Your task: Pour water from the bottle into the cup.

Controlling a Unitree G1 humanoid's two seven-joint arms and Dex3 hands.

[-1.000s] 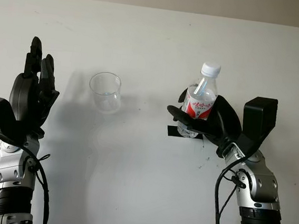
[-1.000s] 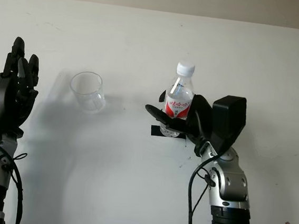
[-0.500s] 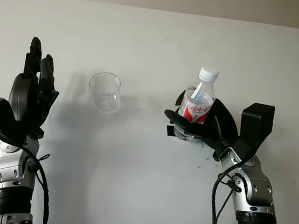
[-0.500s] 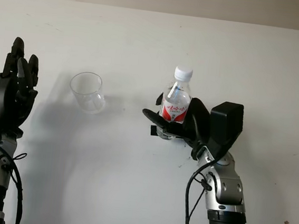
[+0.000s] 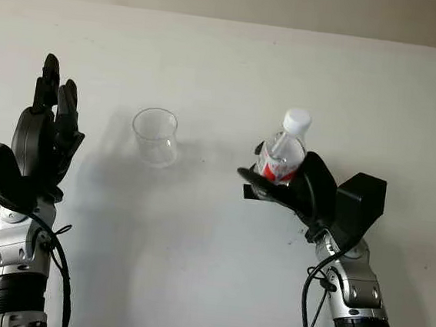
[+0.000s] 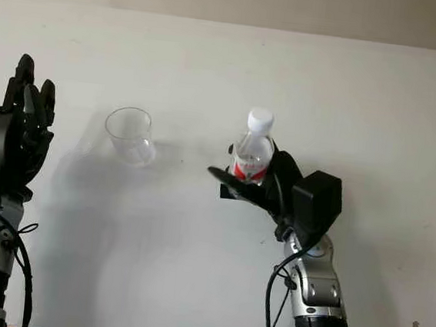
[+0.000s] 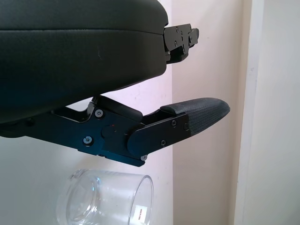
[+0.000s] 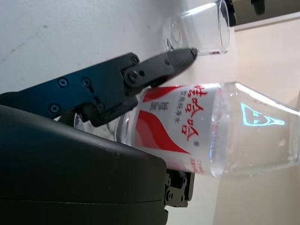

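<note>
Right of the cup (image 5: 155, 135), right hand (image 5: 293, 188) grips bottle (image 5: 280, 154).

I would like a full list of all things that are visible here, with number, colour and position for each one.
bottle: one, clear plastic with a white cap and a red and white label, held in the right hand, right of the table's middle, cap still on.
cup: one, clear, standing upright on the table, left of the bottle and apart from it, between the two hands.
black tape mark: one, black, on the table just under the held bottle.
table: one, white, bearing the cup.
left hand: one, black, open, raised at the left side, beside the cup and not touching it.
right hand: one, black, closed around the bottle's body.
</note>
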